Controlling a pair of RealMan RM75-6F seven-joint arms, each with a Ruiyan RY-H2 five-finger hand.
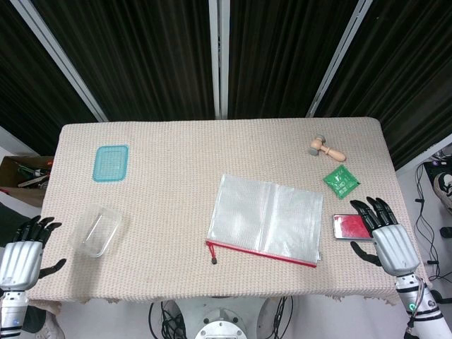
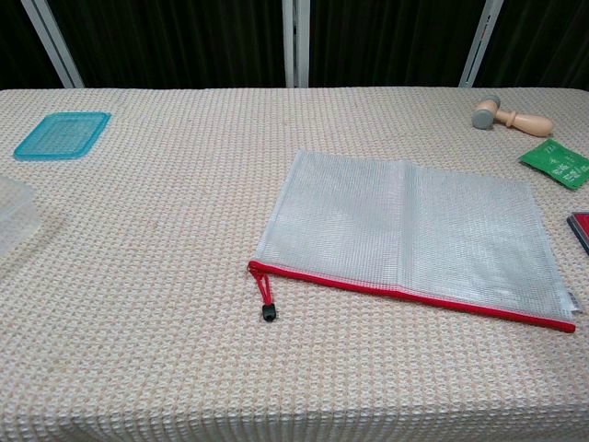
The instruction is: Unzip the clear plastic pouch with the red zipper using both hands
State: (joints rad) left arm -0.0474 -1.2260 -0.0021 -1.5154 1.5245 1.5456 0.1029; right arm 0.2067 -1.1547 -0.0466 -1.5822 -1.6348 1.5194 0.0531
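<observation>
— where's the pouch?

— the clear plastic pouch [image 1: 267, 219] lies flat on the table [image 1: 176, 176], between my two hands and nearer my right hand [image 1: 385, 233] than my left hand [image 1: 25, 247]. its red zipper [image 2: 414, 295] runs along the edge closest to me, and the zipper pull [image 2: 268, 311] hangs off the end of it on my left hand's side, resting on the cloth.

— are you holding anything?

— no. both hands are released, fingers spread, holding nothing. my right hand hovers at the table's edge with its fingertips over a red phone [image 1: 351, 226], which sits between that hand and the pouch. my left hand is off the table's corner, well apart from the pouch.

— what else is about?

— just beside my left hand, a clear plastic container [image 1: 97, 229]; beyond it a teal lid [image 1: 111, 163]. beyond my right hand, a green packet [image 1: 342, 181], and further out a small wooden mallet [image 1: 326, 147].
</observation>
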